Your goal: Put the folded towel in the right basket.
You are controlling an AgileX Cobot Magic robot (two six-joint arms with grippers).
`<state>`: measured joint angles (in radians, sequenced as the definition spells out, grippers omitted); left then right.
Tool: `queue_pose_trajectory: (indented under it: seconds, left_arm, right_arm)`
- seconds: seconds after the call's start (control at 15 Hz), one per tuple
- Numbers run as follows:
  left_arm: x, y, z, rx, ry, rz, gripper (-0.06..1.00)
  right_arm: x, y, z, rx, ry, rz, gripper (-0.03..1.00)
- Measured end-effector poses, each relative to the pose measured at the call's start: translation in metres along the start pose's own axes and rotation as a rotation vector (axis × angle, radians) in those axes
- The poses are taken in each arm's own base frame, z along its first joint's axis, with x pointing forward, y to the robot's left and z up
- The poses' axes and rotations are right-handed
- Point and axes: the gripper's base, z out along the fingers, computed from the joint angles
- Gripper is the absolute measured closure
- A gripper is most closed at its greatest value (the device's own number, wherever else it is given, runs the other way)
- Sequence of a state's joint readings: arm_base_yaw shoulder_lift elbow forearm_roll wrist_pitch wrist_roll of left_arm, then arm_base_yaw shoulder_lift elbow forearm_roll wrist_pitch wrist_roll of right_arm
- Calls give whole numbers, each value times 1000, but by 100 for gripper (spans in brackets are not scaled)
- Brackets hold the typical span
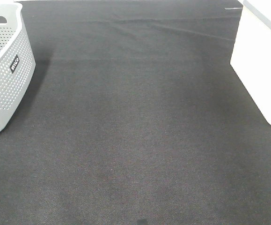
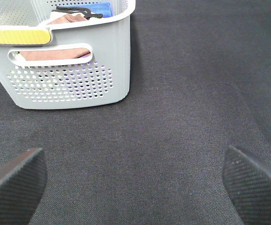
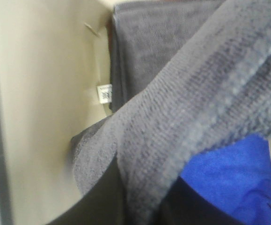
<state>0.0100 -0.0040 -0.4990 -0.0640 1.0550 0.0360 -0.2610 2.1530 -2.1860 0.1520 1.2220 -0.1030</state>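
Observation:
In the right wrist view a grey towel (image 3: pixel 196 98) runs up from between the dark fingers of my right gripper (image 3: pixel 144 206), which is shut on it. It hangs inside the cream-walled right basket (image 3: pixel 46 84), over a blue towel (image 3: pixel 233 183) and another folded grey towel (image 3: pixel 154 42). In the exterior high view the right basket (image 1: pixel 261 61) is the white one at the right edge; its inside and both grippers are out of sight there. My left gripper (image 2: pixel 135 173) is open and empty over the black cloth, short of the grey basket (image 2: pixel 74 70).
The grey perforated basket (image 1: pixel 6 79) stands at the far left of the black tablecloth (image 1: pixel 135 140). It holds a brownish towel (image 2: pixel 55 52), a blue cloth (image 2: pixel 100 8) and a yellow-edged item (image 2: pixel 16 36).

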Motion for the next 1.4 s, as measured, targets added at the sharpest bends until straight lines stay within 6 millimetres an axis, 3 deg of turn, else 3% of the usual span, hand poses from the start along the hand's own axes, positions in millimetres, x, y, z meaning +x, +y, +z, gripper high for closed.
queue_pose_trajectory:
  seconds: [0.13, 0.2, 0.27, 0.33, 0.4, 0.6, 0.8, 0.87, 1.0, 1.2, 1.4]
  left_arm:
    - [0, 0, 0, 0, 0, 0, -2]
    - [0, 0, 0, 0, 0, 0, -2]
    - [0, 0, 0, 0, 0, 0, -2]
    - [0, 0, 0, 0, 0, 0, -2]
    - [0, 0, 0, 0, 0, 0, -2]
    - [0, 0, 0, 0, 0, 0, -2]
    - [0, 0, 0, 0, 0, 0, -2]
    - [0, 0, 0, 0, 0, 0, -2]
    - [0, 0, 0, 0, 0, 0, -2]
    - [0, 0, 0, 0, 0, 0, -2]
    - [0, 0, 0, 0, 0, 0, -2]
  right_arm:
    - [1, -2, 10, 1, 20, 19, 79]
    - [1, -2, 12, 1, 23, 23, 69]
    - [1, -2, 12, 1, 24, 27, 47]
    - [1, -2, 12, 1, 22, 27, 34]
    - [1, -1, 11, -2, 21, 28, 26]
    - [-1, 15, 0, -24, -1, 2, 21]
    - [-1, 58, -24, -65, -47, -79, 21]
    - [1, 83, -40, -91, -74, -128, 21]
    - [6, 114, -58, -128, -105, -189, 21]
    - [16, 156, -75, -184, -126, -271, 21]
    - [22, 164, -85, -185, -132, -284, 21]
